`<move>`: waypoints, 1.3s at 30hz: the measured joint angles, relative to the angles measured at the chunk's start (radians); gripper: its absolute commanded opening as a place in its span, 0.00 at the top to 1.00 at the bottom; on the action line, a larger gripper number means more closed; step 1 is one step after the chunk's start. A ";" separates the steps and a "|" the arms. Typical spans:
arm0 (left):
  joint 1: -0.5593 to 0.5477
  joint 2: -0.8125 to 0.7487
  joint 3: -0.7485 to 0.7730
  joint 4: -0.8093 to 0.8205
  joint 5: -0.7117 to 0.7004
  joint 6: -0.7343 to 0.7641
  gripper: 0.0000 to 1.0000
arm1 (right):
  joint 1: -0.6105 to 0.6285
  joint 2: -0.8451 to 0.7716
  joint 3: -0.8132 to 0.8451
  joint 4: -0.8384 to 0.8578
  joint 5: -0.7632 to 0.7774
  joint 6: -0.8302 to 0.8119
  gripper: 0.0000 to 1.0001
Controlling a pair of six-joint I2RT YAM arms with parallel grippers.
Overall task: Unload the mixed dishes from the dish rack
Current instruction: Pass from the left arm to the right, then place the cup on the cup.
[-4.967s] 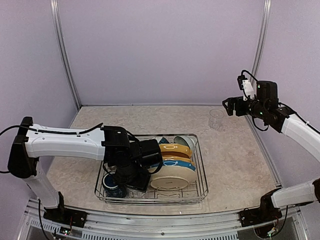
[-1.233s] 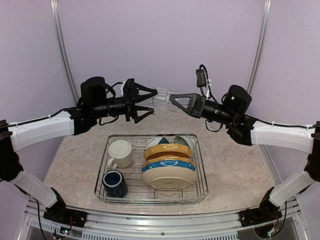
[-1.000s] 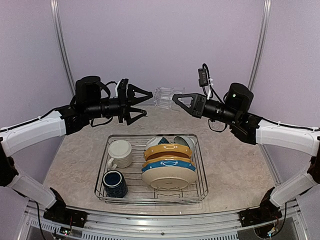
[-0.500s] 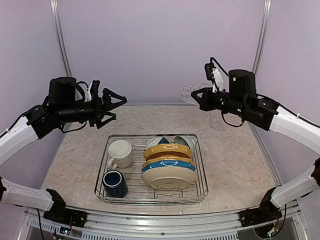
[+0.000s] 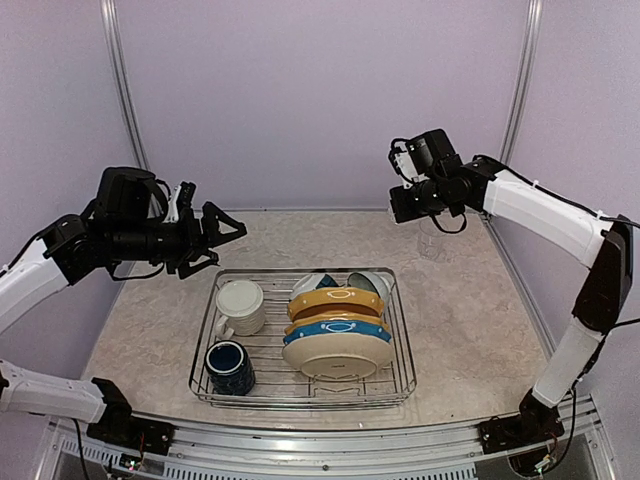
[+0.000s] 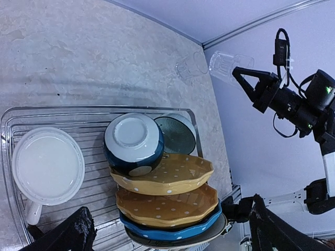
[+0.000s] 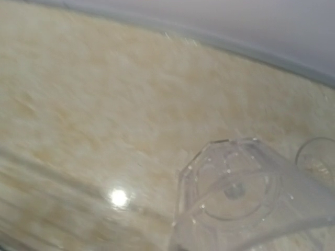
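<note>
my right gripper is clenched on a clear tumbler, holding it in the air over the far right of the table. the glass lies tilted in my grip, nearly on its side, and my wrist camera looks along it at its faceted base. the other tumbler stands below and just beside it, well apart from the rack.

my left gripper is released and holds nothing. it hovers above the table's left side, just beyond the rack's far left corner, with its fingers spread wide.

i judge the step in hand to be setting this tumbler down next to the other one. that calls for turning my right wrist until the glass is upright. then i lower it onto bare table near its mate without touching it, and only then let go. the glass is smooth and clear, so a slip or a knock is the risk. the blur in my wrist view makes the gap hard to read.

most of the load is not yet out. the rack holds a cream mug and a navy mug on its left side. four plates stand on edge on the right, with a bowl and one more round dish behind them. my left gripper is nearest the cream mug, which looks like its next pick.
</note>
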 measured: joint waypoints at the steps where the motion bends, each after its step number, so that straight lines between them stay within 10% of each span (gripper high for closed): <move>1: -0.008 0.001 0.000 -0.007 -0.004 0.000 0.01 | -0.007 0.033 0.025 -0.021 -0.001 -0.008 1.00; 27: -0.161 0.066 0.015 -0.140 -0.148 -0.004 0.01 | -0.167 0.567 0.477 -0.267 -0.087 -0.127 1.00; 39: -0.167 0.100 0.015 -0.141 -0.158 -0.004 0.01 | -0.177 0.447 0.481 -0.237 -0.073 -0.145 1.00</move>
